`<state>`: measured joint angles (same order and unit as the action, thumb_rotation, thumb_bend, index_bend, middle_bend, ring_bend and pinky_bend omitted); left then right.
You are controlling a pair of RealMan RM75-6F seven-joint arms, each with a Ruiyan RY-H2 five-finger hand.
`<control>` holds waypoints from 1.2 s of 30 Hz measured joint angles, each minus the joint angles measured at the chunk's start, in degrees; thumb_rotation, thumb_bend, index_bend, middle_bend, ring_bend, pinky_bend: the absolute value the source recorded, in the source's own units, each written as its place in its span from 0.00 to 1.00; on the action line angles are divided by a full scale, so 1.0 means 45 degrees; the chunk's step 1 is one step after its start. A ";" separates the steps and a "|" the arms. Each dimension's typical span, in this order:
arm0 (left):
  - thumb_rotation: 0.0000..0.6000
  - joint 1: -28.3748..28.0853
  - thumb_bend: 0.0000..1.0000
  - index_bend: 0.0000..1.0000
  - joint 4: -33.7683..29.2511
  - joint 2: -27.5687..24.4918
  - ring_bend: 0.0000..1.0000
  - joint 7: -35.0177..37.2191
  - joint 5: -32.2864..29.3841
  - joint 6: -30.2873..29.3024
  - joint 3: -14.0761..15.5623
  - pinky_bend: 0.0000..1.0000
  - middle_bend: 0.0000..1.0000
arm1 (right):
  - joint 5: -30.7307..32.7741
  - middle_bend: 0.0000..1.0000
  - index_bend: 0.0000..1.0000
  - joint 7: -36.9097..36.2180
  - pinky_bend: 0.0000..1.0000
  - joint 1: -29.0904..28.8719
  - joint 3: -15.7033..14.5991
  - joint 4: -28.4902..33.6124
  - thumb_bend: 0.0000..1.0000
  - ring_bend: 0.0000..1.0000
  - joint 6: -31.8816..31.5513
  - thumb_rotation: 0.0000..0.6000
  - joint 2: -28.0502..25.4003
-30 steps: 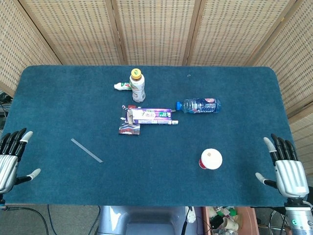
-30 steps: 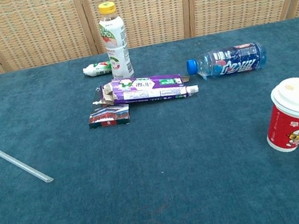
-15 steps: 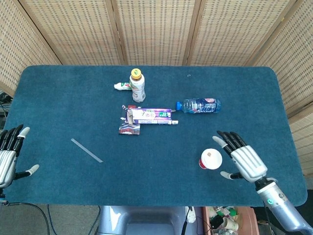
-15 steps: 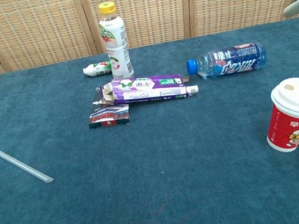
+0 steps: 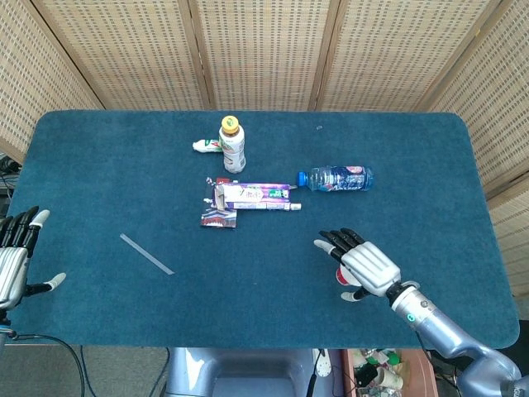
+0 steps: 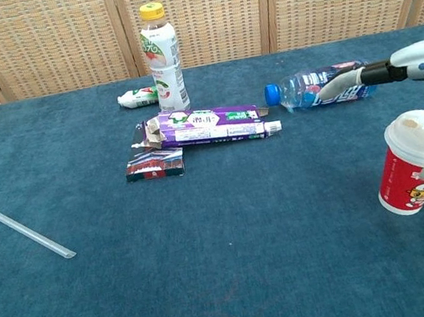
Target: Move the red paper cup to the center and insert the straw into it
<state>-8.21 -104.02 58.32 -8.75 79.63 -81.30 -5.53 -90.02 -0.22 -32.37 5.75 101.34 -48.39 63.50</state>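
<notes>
The red paper cup (image 6: 418,171) is parked upright to the right of the tabletop's centre, toward the front, right under the open, spread right hand (image 5: 361,263). Nothing's gripped yet; the left hand (image 5: 15,260) is way off.

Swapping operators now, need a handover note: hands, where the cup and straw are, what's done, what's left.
Right hand: over the red cup, fingers spread around its lid; the chest view shows a finger beside the cup, grasp not closed as far as I can tell.
Left hand: open at the table's left edge, holding nothing.
Cup: upright, lid on, at the near right of the table, not yet at centre.
Straw: lying flat on the near left, untouched.
Done: nothing completed.
Left: grip cup, move it to centre, pick up straw, insert it.
</notes>
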 measured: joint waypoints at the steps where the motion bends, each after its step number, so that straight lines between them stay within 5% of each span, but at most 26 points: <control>1: 1.00 -0.0003 0.08 0.00 -0.0001 -0.0012 0.00 0.0021 -0.0020 -0.0002 -0.0011 0.00 0.00 | 0.0058 0.07 0.04 0.0180 0.09 -0.0035 -0.0014 -0.0099 0.00 0.00 0.0036 1.00 0.0092; 14: 1.00 -0.0107 0.08 0.00 -0.0070 0.0021 0.00 -0.0201 -0.0268 0.0174 -0.0005 0.00 0.00 | 0.0258 0.07 0.08 0.2312 0.10 -0.0227 -0.0572 -0.1339 0.01 0.00 0.0056 1.00 0.0555; 17: 1.00 -0.0122 0.08 0.00 -0.0089 0.0046 0.00 -0.0262 -0.0342 0.0173 -0.0017 0.00 0.00 | 0.0229 0.15 0.12 0.2281 0.16 -0.0277 -0.0700 -0.1452 0.04 0.05 0.0135 1.00 0.0441; 25: 1.00 -0.0176 0.08 0.00 -0.0081 0.0109 0.00 -0.0437 -0.0552 0.0203 -0.0069 0.00 0.00 | -0.0326 0.50 0.40 0.2000 0.53 -0.0282 -0.0899 -0.1928 0.17 0.39 -0.0379 1.00 0.0536; 36: 1.00 -0.0191 0.08 0.00 -0.0097 -0.0097 0.00 0.0090 -0.0715 0.0273 -0.0144 0.00 0.00 | -0.0580 0.58 0.47 0.1568 0.60 -0.0537 -0.0692 -0.1825 0.26 0.45 -0.1054 1.00 0.0782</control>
<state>-9.07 -104.46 57.88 -8.34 76.42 -80.07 -6.17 -92.63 6.84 -34.79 2.64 93.13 -53.13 67.01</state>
